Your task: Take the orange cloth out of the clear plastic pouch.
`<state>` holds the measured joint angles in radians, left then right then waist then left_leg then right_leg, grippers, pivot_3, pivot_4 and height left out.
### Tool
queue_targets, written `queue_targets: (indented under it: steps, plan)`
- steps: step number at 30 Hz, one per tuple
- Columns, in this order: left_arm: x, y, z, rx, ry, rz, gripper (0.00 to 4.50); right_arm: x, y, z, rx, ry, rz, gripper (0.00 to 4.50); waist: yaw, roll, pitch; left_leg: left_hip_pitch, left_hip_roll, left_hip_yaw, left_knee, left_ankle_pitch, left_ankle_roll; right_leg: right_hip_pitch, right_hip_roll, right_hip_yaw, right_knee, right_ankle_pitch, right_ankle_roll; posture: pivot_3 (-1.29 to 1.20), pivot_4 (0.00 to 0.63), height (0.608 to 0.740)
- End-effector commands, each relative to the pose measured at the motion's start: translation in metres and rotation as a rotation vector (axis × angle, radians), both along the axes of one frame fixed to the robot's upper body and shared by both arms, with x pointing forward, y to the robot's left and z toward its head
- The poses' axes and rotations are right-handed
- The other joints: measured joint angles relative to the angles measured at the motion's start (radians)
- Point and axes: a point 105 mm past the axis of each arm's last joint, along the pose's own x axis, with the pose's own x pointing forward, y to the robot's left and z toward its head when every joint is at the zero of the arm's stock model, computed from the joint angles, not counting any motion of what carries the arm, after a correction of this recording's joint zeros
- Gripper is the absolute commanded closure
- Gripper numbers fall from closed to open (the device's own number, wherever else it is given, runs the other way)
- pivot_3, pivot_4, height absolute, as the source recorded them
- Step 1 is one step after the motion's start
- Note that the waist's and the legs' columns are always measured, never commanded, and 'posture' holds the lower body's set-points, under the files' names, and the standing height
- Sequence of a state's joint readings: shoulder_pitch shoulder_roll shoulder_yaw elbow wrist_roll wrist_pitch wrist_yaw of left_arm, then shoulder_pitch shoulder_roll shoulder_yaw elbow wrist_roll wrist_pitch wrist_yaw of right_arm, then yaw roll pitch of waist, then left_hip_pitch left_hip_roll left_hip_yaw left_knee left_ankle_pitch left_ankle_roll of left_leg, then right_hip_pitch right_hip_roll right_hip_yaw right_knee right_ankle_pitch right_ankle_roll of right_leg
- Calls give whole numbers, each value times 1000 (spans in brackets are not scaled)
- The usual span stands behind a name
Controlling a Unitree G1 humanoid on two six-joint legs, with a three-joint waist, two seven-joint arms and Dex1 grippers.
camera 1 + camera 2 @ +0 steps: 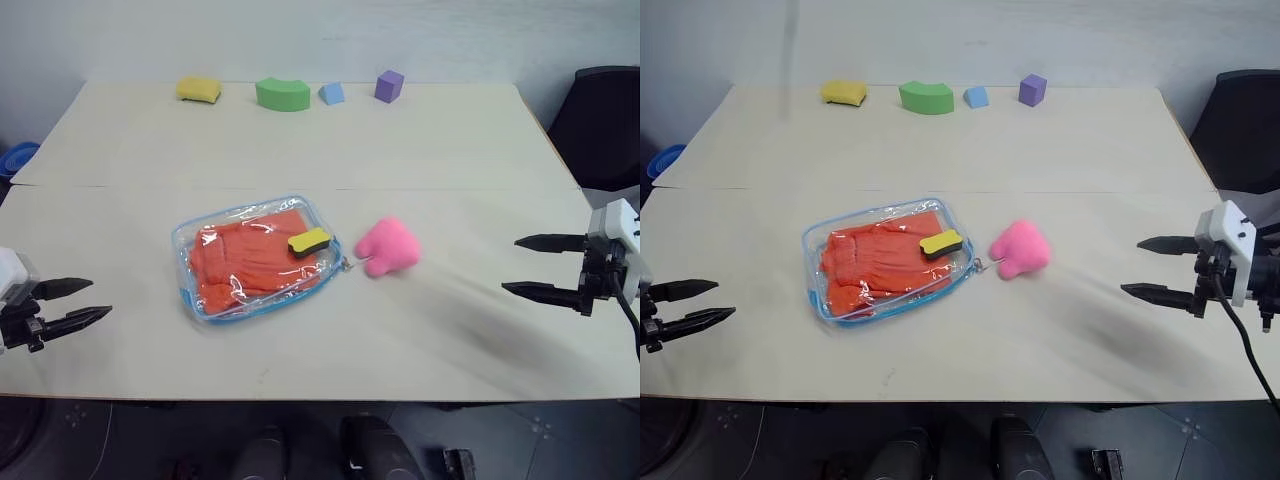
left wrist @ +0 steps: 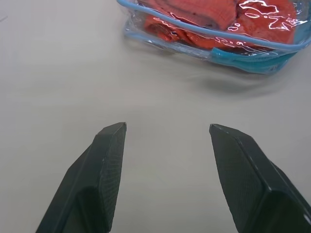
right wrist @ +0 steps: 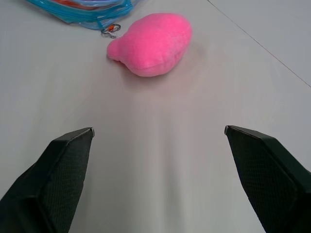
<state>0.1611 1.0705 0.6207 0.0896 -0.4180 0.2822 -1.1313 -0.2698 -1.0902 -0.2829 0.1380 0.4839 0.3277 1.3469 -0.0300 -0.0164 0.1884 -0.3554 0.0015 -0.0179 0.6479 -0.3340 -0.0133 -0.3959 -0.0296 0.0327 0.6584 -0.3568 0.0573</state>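
— two tools, how do they stand?
— left tool (image 1: pixel 78 303) and right tool (image 1: pixel 530 266) both spread apart, empty.
— and the orange cloth (image 1: pixel 250 260)?
— inside the clear plastic pouch (image 1: pixel 190 240), mid-bench (image 1: pixel 420 150).

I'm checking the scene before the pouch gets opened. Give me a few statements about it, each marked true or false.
1. The orange cloth lies inside the clear plastic pouch. True.
2. A yellow and black sponge rests on top of the pouch. True.
3. The right tool is shut on the pink plush toy. False: it hangs open over the table, apart from the toy.
4. The left tool grips the pouch's edge. False: it is open and clear of the pouch.
5. The purple block sits at the table's far side. True.
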Motion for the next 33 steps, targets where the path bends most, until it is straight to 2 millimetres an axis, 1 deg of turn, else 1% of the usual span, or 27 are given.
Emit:
queue_targets:
  steps: [1, 8, 14, 21, 22, 24, 26, 29, 31, 33]
  plan:
    - [-1, -1, 6, 21, -31, -8, 1610, 0, 5, 13, -5, -55, 9, 0, 0, 0, 0, 0, 0, 0, 0, 0, 0, 0, 0, 0, 0, 0, 0, 0, 150, 740]
    - [1, 1, 4, 17, -57, 27, 1610, 5, 10, 15, -17, -77, -6, 0, -1, 0, 0, 0, 0, 0, 1, 0, 0, 0, 0, 0, 1, 0, 0, 0, 150, 740]
    - [-2, 2, 0, 10, -49, 46, 1610, 14, 11, 14, -50, -111, -48, 0, -1, 0, 0, 0, 0, 0, 1, 0, 0, 0, 0, 0, 1, 0, 0, 0, 150, 740]
    - [6, -3, 8, -82, -89, 67, 1610, 15, 19, 14, 10, -93, -53, 0, 0, 0, 0, 0, 0, 0, 1, 0, 0, 0, 0, 0, 2, 0, 0, 0, 150, 740]
    - [6, -4, 10, -101, -97, 68, 1253, 14, 20, 13, 15, -85, -52, 0, 0, 0, 0, 0, 0, 0, 1, 0, 0, 0, 0, 0, 2, 0, 0, 0, 150, 740]
    - [8, -14, 18, -162, -111, 46, 703, 11, 25, 11, 38, -73, -43, 0, 0, 0, 0, 0, 0, 0, 1, 0, 0, 0, 0, 0, 2, 0, 0, 0, 150, 740]
    - [11, -30, 25, -216, -114, -6, 80, 7, 32, 12, 73, -65, -33, 0, 0, 0, 0, 0, 0, 0, 1, 0, 0, 0, 0, 0, 2, 0, 0, 0, 150, 740]
    - [15, -49, 32, -253, -112, -69, 30, 0, 47, 15, 116, -55, 0, 0, 1, 0, 0, -1, 0, 0, 3, 0, 0, 0, 0, 0, 2, 0, 0, 0, 150, 740]
    - [31, -82, 39, -315, -122, -151, 30, -9, 68, 17, 145, -61, 45, 0, 3, 0, 0, -1, 0, 0, 3, 0, 0, 0, 0, 0, 3, 0, 1, 0, 150, 740]
    - [43, -111, 42, -343, -115, -224, 30, -15, 85, 18, 160, -82, 69, 0, 9, 0, 0, -1, 0, -1, 5, 1, -1, 0, 1, -1, 4, 0, 1, 0, 150, 740]
